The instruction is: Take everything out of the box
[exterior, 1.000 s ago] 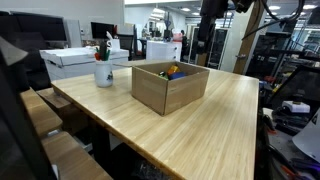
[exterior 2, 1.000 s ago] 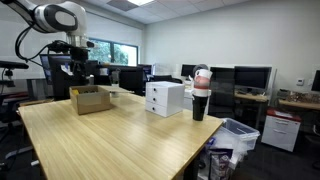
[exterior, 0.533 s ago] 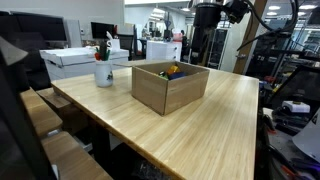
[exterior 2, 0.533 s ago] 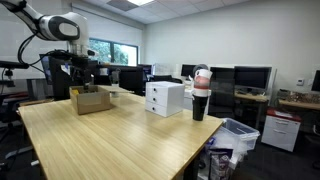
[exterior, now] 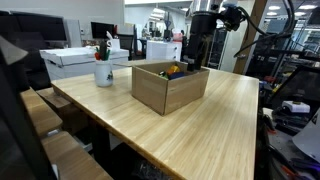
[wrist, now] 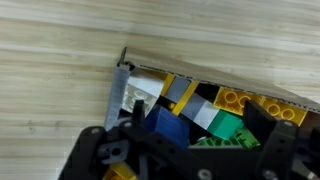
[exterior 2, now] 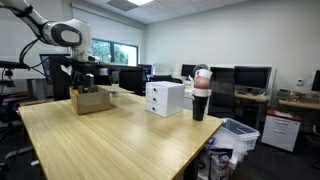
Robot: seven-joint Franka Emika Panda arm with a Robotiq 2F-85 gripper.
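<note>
The brown cardboard box stands on the wooden table, and shows in both exterior views. My gripper hangs just above its far side. In the wrist view the gripper is open and empty, with its dark fingers spread over the box's inside. Below it lie small toy bricks: a blue block, a green one, a yellow studded one and a white-grey one. The box's corner edge shows at the left. Some toys peek over the rim.
A white mug with pens and a white flat box stand at the table's far end; both also show in an exterior view, the mug and the box. Bare wooden table surrounds the box. Office desks and monitors stand behind.
The arm has swung over toward the box and come lower, so the gripper now hangs right above it. The box and toys have not moved.
</note>
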